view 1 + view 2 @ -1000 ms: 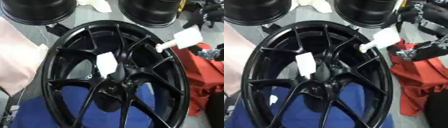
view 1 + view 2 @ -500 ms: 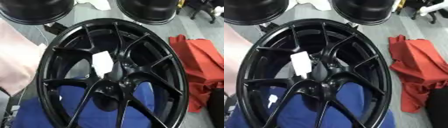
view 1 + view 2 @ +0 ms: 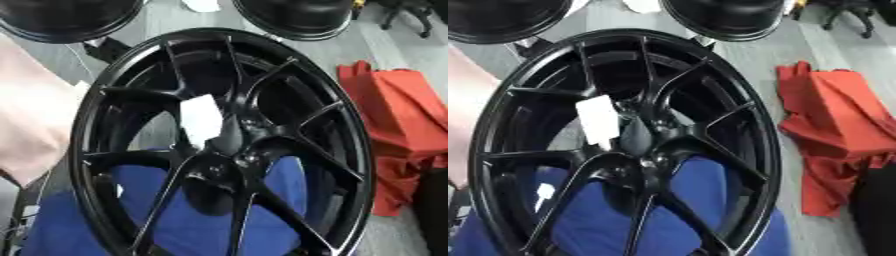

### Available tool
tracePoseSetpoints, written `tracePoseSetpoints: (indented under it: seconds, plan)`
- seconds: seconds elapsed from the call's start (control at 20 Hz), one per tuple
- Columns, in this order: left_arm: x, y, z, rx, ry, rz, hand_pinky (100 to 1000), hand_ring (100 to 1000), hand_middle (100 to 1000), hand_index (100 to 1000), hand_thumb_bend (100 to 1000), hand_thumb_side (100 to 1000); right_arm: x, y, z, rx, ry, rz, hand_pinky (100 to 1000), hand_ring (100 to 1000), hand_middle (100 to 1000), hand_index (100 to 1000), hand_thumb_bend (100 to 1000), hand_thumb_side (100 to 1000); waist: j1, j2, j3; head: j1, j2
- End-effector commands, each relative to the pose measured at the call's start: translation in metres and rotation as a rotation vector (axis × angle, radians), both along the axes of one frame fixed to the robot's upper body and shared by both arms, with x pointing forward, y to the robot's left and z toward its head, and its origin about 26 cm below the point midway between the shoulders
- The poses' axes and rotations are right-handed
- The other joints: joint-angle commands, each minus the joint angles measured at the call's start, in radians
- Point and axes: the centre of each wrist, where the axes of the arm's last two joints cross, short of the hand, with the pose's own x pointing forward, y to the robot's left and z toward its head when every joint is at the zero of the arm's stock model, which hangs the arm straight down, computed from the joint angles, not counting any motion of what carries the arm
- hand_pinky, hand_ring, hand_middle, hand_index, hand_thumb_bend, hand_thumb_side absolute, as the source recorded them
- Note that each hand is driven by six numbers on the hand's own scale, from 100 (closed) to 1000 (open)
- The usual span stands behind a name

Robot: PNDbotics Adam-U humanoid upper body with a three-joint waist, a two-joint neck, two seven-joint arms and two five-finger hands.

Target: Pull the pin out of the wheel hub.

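Across the middle of my view lies the large glossy black alloy wheel (image 3: 227,145), tilted, its spokes running out from the dark hub (image 3: 229,162). Just left of the hub's centre a pin with a white rectangular head stands in the hub. Neither of my hands shows in either eye view, so I cannot tell whether the fingers are released or clenched. Under the wheel's lower half I see blue cloth (image 3: 201,220) through the spokes. A crumpled red cloth (image 3: 833,135) lies on the grey floor (image 3: 789,52) to the right, near the rim. Two more black rims, (image 3: 61,17) and (image 3: 297,15), stand at the far edge, and pale pink fabric (image 3: 31,120) fills the left side.
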Motion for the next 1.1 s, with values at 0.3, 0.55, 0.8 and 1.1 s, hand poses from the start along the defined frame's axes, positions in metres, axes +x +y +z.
tracePoseSetpoints:
  seconds: [0.3, 0.55, 0.8, 1.1]
  plan:
    - [-0.004, 0.003, 0.011, 0.021, -0.046, 0.012, 834, 597, 545, 671, 100, 691, 0.001, 0.027, 0.058, -0.052, -0.331, 0.021, 765, 605, 762, 786, 248, 178, 0.010, -0.007, 0.003, -0.025, 0.015]
    - [-0.003, 0.001, 0.013, 0.023, -0.054, 0.003, 833, 596, 544, 670, 100, 688, 0.013, 0.088, 0.082, -0.024, -0.595, 0.132, 678, 490, 666, 709, 100, 233, 0.016, -0.004, 0.012, -0.040, 0.014]
    - [-0.003, -0.001, 0.014, 0.027, -0.061, -0.008, 833, 597, 544, 670, 100, 686, 0.017, 0.144, 0.093, -0.044, -0.620, 0.287, 673, 479, 646, 693, 100, 228, 0.017, -0.004, 0.025, -0.055, 0.013]
    - [-0.002, -0.002, 0.015, 0.029, -0.065, -0.013, 833, 596, 543, 670, 100, 686, 0.017, 0.186, 0.097, -0.081, -0.569, 0.417, 680, 482, 645, 693, 100, 250, 0.017, -0.002, 0.036, -0.058, 0.008]
